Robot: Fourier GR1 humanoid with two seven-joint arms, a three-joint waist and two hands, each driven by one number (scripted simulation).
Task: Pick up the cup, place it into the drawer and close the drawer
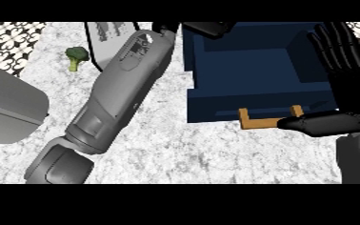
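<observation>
From where I am standing, the speckled white desk [183,152] is filling nearly everything, and the dark blue drawer [246,107] is sitting pulled wide open over its far right part, its inside showing nothing but bare blue floor. The long grey left forearm [116,95] is slanting up from the near left corner of the desk toward the far edge. A rounded grey slab [17,107] is poking in at the left edge. The right hand [346,90] is resting at the right edge, fingers [336,40] standing straight and spread, holding nothing, its thumb lying just beside the drawer's front. The left hand [207,28] is hovering over the drawer's far left corner; whether it is closed on anything I cannot tell, since only a dark lump of it is showing. A pale panel [105,33] is lying by the far edge, partly under the forearm. The wooden handle [271,123] is jutting from the drawer's front, and a small broccoli floret [76,55] is lying toward the far left corner. The cup I am not seeing anywhere; my guess is that the left hand is hiding it above the drawer. If so, the carrying is nearly done, while the setting-down and the closing are both waiting.
</observation>
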